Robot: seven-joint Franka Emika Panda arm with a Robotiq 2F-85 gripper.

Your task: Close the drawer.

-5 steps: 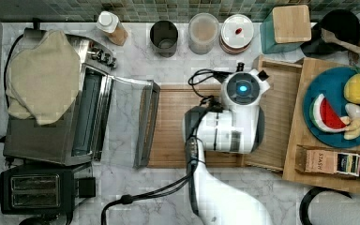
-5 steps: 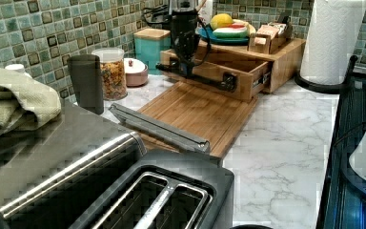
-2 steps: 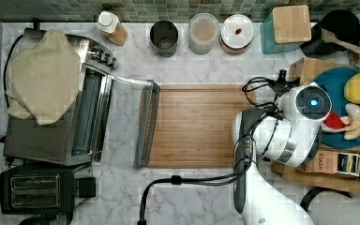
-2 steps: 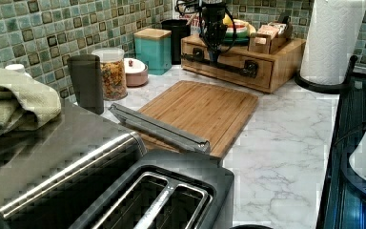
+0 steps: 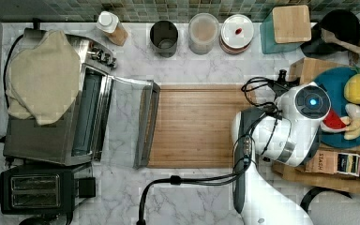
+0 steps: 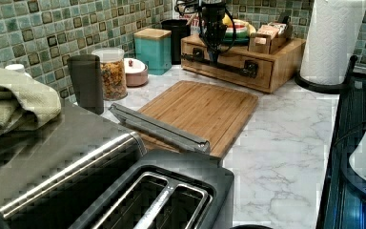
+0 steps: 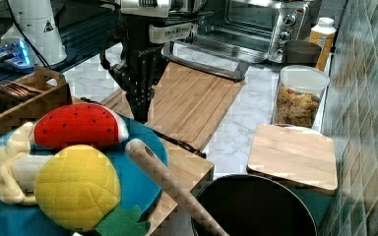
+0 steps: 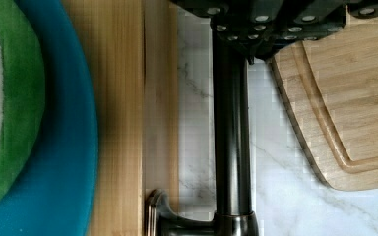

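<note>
Marble counter [image 6: 286, 138] underneath everything. Steel toaster oven [image 5: 70, 112] at the top view's left, glass door [image 5: 133, 123] dropped open, cloth [image 5: 40, 75] draped on its roof. Bamboo cutting board [image 5: 194, 125] flat at centre, between oven door and wooden box [image 6: 233, 62]. White arm [image 5: 281, 136] reaching over the box edge. Blue plate [image 7: 147, 142] with plush fruit on top of the box. Drawer [image 6: 228, 64] pushed in, front flush with the box face in the left view, just beside the cutting board's far end. Dark bar handle [image 8: 231, 142] running across the drawer front, stood off on a bracket. Gripper [image 6: 213, 45] at that handle, fingers shut together at the bar's outer face, not clamped on it.
</note>
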